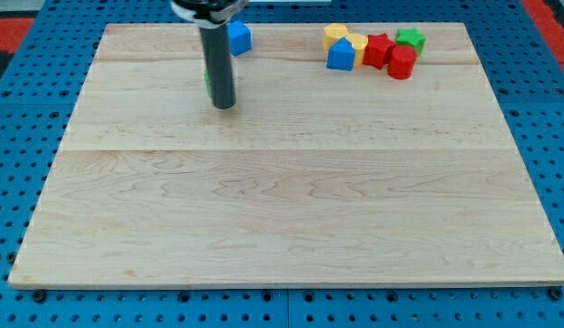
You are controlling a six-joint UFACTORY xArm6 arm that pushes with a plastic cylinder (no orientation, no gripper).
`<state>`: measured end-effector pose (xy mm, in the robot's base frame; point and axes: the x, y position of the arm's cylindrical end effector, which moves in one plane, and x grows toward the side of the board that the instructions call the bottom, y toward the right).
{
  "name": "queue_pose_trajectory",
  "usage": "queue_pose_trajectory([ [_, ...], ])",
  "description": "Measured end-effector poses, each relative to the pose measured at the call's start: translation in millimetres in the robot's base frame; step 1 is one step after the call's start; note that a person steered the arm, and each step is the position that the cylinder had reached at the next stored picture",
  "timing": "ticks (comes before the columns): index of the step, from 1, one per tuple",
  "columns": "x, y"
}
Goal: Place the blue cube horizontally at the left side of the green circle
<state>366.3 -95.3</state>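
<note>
The rod's tip rests on the wooden board near the view's top left; no claw is fitted. A green block shows as a sliver behind the rod. The blue cube sits just above-right of it. A cluster of coloured blocks lies well apart at top right.

One raised view looks obliquely down across the whole board
</note>
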Motion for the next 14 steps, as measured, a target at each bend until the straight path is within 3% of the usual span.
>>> queue_pose_trajectory([
  [1, -16.8, -18.4],
  [2, -31.4, 14.9],
  [4, -62.4, 25.2],
  [6, -41.7, 31.2],
  [9, -97.3, 31.3],
  [14, -68.8, 35.9],
])
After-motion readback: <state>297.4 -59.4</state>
